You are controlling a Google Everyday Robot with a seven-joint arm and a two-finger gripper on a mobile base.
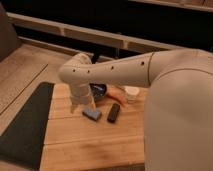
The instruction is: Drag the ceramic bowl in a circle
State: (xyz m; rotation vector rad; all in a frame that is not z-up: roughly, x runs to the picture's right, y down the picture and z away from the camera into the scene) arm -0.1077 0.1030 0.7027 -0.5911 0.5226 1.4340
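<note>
Camera view: the end effector [76,106] hangs low over the wooden tabletop [90,142], just left of the ceramic bowl [99,90]; I cannot tell whether it is apart or together. The bowl sits partly behind the arm [115,70]. A blue block [92,114] and a black oblong object [114,112] lie in front of it, and a white cup [132,93] stands to its right.
</note>
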